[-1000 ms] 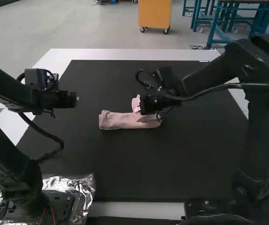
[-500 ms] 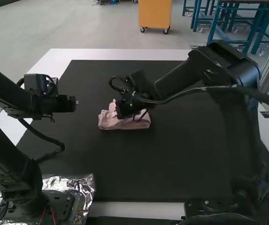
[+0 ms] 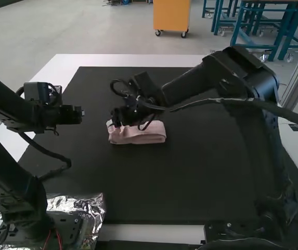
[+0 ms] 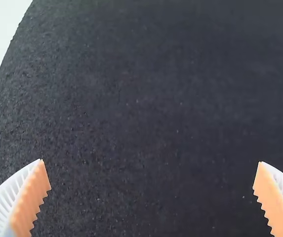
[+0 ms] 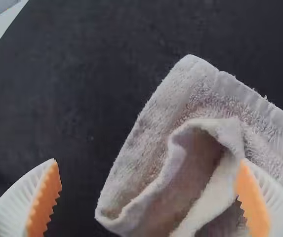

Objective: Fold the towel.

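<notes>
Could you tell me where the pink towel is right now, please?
In the high view, the pink towel lies folded on the black mat, slightly left of centre, just under the right arm's open gripper.

- A lane of flat black mat [image 3: 169,177] runs between the black left gripper [image 3: 81,113] and the folded pink terry towel [image 3: 141,136].
- The jointed black right arm [image 3: 190,86] bars passage from the right.
</notes>
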`<state>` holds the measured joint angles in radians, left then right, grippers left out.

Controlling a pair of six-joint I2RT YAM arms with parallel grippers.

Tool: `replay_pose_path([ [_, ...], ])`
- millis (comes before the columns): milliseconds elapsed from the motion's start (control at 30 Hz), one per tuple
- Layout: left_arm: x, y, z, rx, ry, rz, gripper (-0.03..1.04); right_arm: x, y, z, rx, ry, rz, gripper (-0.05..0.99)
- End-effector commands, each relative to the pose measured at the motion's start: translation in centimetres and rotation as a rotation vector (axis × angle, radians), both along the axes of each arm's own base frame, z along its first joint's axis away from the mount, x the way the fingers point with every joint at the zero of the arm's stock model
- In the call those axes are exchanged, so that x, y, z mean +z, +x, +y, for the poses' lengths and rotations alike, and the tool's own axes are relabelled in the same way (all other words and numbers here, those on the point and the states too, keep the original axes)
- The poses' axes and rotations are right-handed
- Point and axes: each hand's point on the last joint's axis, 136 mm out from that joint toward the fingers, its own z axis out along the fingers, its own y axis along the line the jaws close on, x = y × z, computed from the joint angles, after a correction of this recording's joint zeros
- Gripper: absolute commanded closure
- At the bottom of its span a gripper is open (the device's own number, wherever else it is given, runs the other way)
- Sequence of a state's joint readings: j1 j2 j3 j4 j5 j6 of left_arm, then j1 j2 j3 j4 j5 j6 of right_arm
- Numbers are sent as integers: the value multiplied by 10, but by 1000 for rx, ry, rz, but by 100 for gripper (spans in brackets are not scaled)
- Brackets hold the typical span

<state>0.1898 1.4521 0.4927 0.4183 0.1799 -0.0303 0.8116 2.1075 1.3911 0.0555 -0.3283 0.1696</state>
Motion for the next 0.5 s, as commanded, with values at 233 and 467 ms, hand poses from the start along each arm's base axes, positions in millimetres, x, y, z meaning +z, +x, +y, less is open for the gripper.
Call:
replay_pose_path([
  [233,3,0,1,0,13,-14,4,85,0,-31,0,170,-117,96],
  [467,6,2,4,11,20,-21,4,49,3,-50,-41,200,-139,96],
])
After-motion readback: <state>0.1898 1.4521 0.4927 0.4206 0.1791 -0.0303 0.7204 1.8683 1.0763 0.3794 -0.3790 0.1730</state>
